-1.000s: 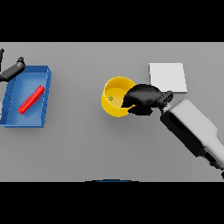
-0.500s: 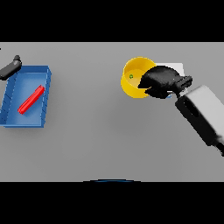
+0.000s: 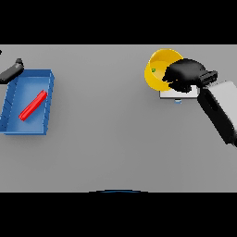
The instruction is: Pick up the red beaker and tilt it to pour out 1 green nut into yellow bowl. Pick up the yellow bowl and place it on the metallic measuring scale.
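The right hand (image 3: pixel 185 75) is clenched on the rim of the one yellow bowl (image 3: pixel 159 69), which holds one green nut (image 3: pixel 153 70), tilted over the scale (image 3: pixel 170 94). Well left of the bowl, one red beaker (image 3: pixel 33 105) lies in a blue tray (image 3: pixel 28 128); the left hand (image 3: pixel 11 71) sits beside the tray, grip unclear. No writing is readable.

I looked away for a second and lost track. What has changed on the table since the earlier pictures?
The right hand, gripping the yellow bowl, has carried it up and to the right, from mid-table to over the scale, which it now mostly hides. The green nut shows inside the bowl. The left hand stayed by the blue tray's top left corner, and the red beaker still lies in the tray.
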Robot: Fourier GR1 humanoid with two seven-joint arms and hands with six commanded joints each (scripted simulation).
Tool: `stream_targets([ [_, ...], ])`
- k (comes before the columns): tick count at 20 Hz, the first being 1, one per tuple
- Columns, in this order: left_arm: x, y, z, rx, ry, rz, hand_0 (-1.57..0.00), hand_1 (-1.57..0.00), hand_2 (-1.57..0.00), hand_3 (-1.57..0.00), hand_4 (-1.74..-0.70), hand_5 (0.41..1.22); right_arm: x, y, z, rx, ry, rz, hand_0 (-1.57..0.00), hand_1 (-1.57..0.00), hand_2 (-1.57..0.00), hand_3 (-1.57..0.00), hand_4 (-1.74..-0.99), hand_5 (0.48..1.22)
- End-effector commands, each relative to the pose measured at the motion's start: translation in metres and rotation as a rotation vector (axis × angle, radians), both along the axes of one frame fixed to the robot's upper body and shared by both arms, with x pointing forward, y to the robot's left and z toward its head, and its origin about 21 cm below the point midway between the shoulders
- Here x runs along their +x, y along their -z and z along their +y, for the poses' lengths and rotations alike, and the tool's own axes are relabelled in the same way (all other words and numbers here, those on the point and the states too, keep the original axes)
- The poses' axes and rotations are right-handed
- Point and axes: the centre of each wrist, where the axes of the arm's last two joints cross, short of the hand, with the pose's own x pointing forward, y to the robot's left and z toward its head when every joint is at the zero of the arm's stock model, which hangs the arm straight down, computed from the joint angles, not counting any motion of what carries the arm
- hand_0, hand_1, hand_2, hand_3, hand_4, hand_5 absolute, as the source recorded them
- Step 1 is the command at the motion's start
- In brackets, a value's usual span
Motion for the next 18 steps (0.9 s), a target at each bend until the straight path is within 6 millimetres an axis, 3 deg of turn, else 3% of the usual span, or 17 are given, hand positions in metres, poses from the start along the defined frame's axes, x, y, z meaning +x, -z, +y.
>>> stream_targets([
  [1,-0.002,0.000,0.001,0.001,-0.002,-0.003,0.00,0.00,0.00,0.00,-0.82,0.759,0.003,0.005,-0.011,-0.009,0.051,0.001,-1.56,-1.50,-1.55,-1.42,-1.727,1.221],
  [6,-0.005,-0.001,-0.002,0.001,-0.020,0.001,0.00,0.00,0.00,0.00,-0.83,0.771,0.011,0.022,-0.034,-0.006,0.141,0.013,-1.51,-1.38,-1.47,-1.52,-1.729,1.221],
  [13,-0.005,-0.004,0.000,0.005,-0.032,0.018,0.00,0.00,0.00,0.00,-0.84,0.786,0.016,0.030,-0.042,-0.025,0.165,0.038,-1.39,-1.20,-1.32,-1.56,-1.730,1.221],
  [16,-0.003,-0.002,0.000,0.001,-0.023,0.022,0.00,0.00,0.00,0.00,-0.84,0.771,0.017,0.033,-0.045,-0.014,0.186,0.039,-1.42,-1.23,-1.40,-1.54,-1.728,1.221],
  [17,-0.002,-0.003,0.002,0.004,-0.024,0.021,0.00,0.00,0.00,0.00,-0.84,0.772,0.018,0.033,-0.045,-0.009,0.198,0.047,-1.40,-1.18,-1.29,-1.54,-1.670,1.221],
  [18,-0.002,-0.005,0.003,0.000,-0.028,0.015,0.00,0.00,0.00,0.00,-0.84,0.773,0.017,0.032,-0.046,-0.009,0.202,0.060,-1.41,-1.15,-1.18,-1.39,-1.644,1.221],
])
